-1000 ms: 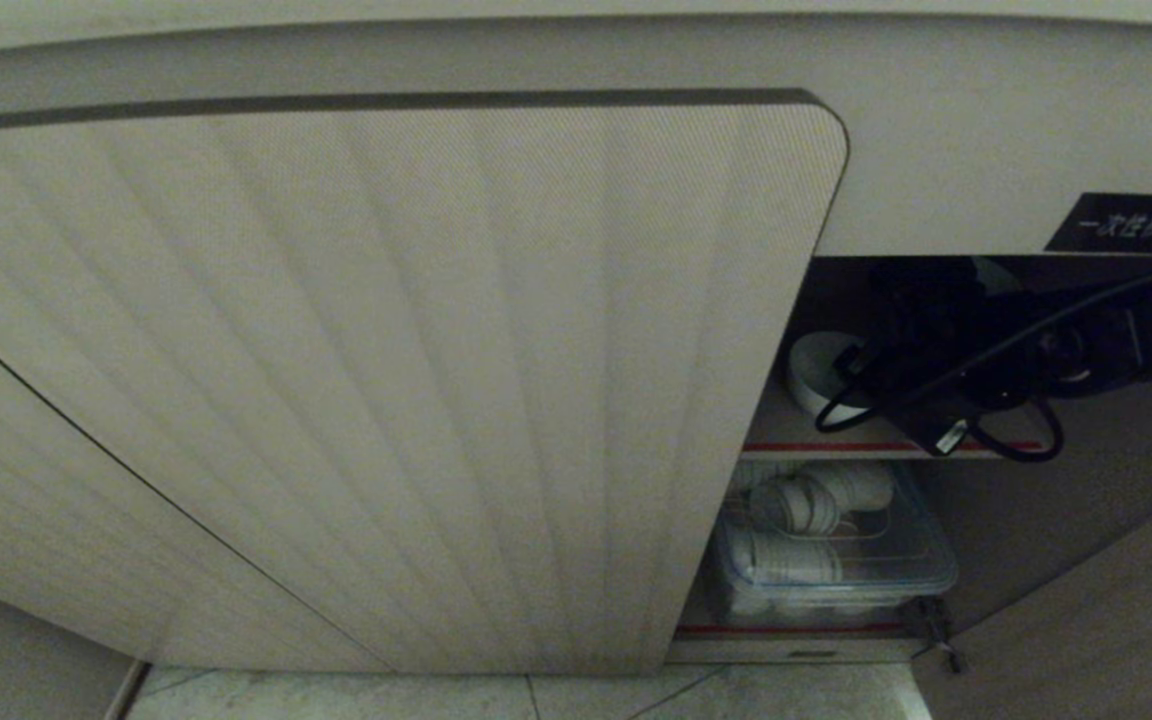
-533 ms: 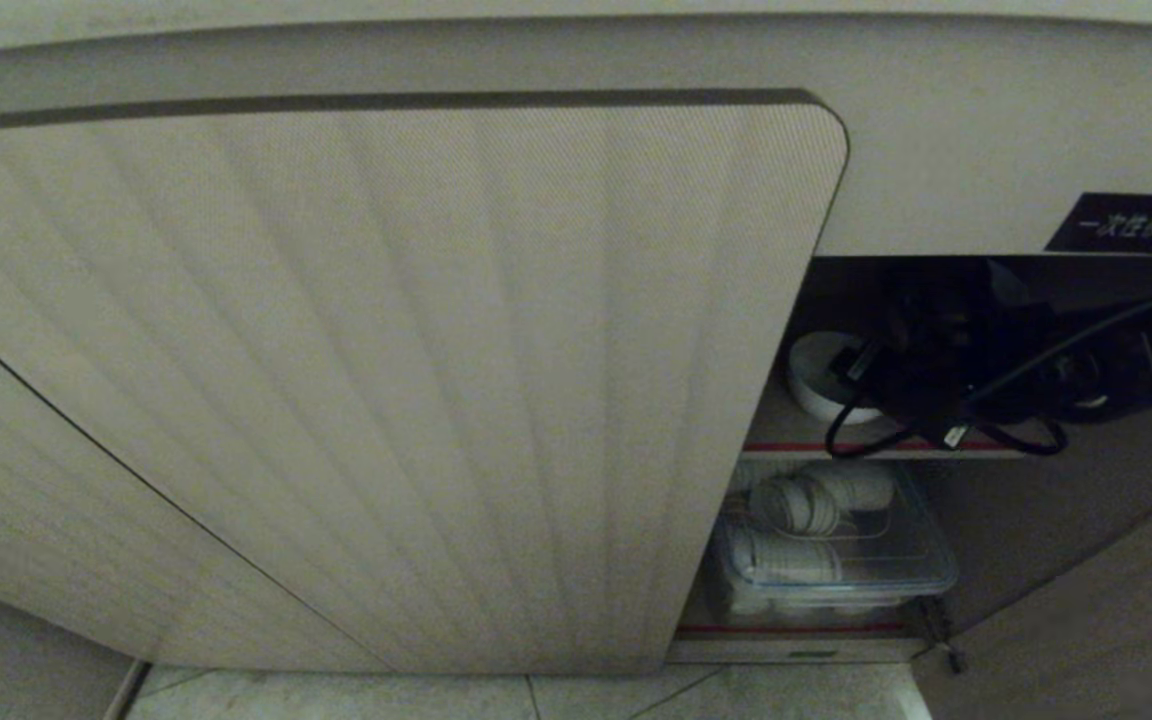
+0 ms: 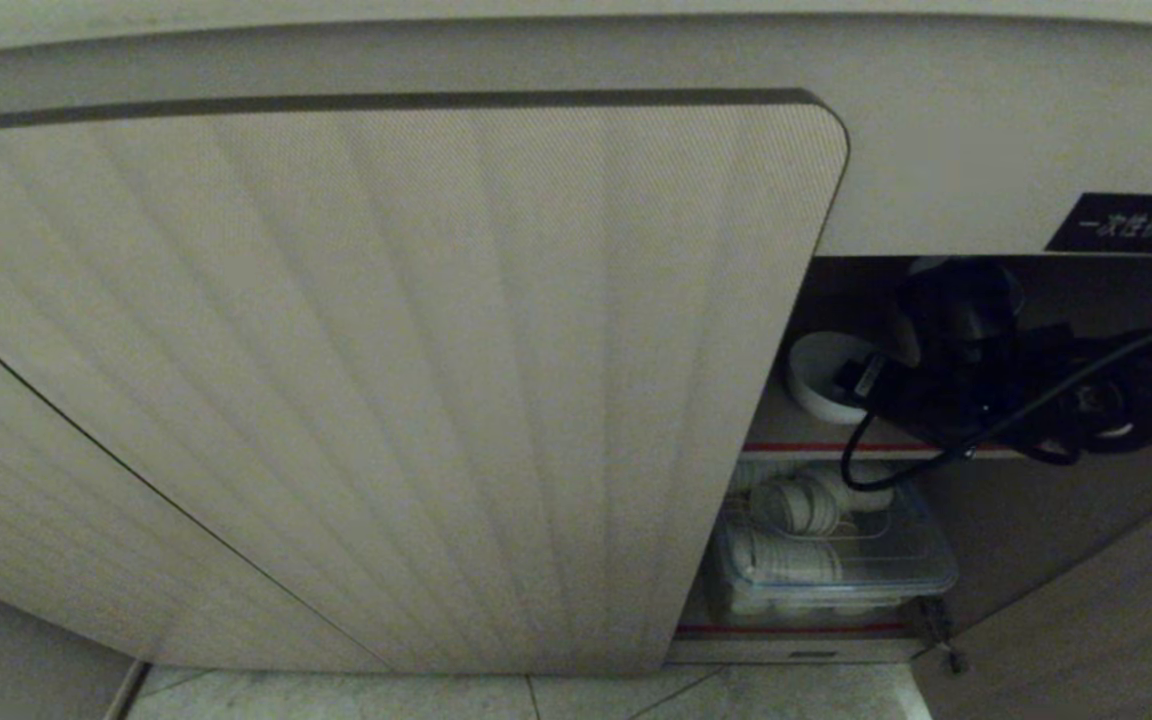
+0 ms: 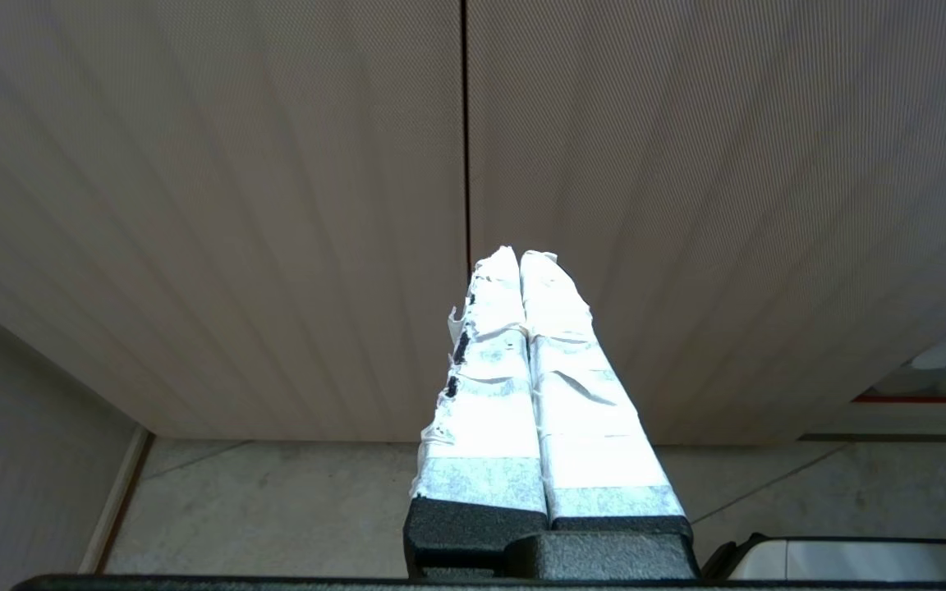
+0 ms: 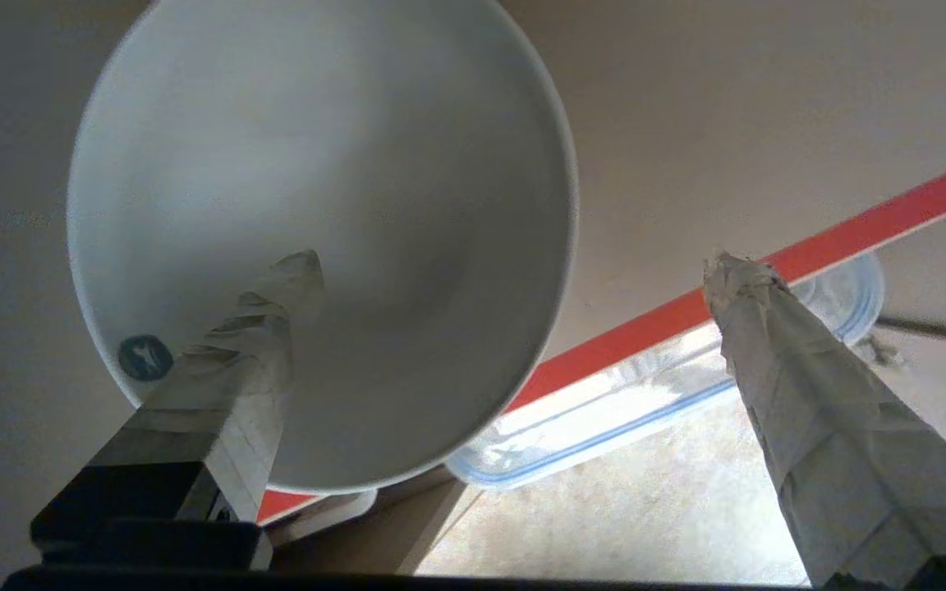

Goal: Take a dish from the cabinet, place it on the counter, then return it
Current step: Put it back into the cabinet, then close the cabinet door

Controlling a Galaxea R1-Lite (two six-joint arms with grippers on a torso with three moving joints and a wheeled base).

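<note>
The dish [image 3: 818,380], a plain white bowl, stands on the cabinet's upper shelf [image 3: 786,432] behind the open ribbed door [image 3: 386,380]. My right arm [image 3: 1036,390] reaches into the cabinet beside it. In the right wrist view the dish [image 5: 342,164] fills the space ahead. My right gripper [image 5: 514,267] is open: one taped finger [image 5: 268,328] lies across the bowl's inside, the other [image 5: 777,353] stands well outside the rim. Nothing is gripped. My left gripper [image 4: 520,256] is shut and empty, parked facing the ribbed door. The counter's top is out of view.
A clear plastic box [image 3: 836,575] of stacked white bowls sits on the lower shelf, and its lid [image 5: 670,394] shows under the red shelf edge [image 5: 851,226]. A black label [image 3: 1131,222] is above the opening. A black cable [image 3: 861,470] loops below the arm. Tiled floor [image 3: 536,695] lies beneath.
My right hand has turned but stayed in about the same place inside the cabinet. The cable loop hangs lower. The dish has not moved.
</note>
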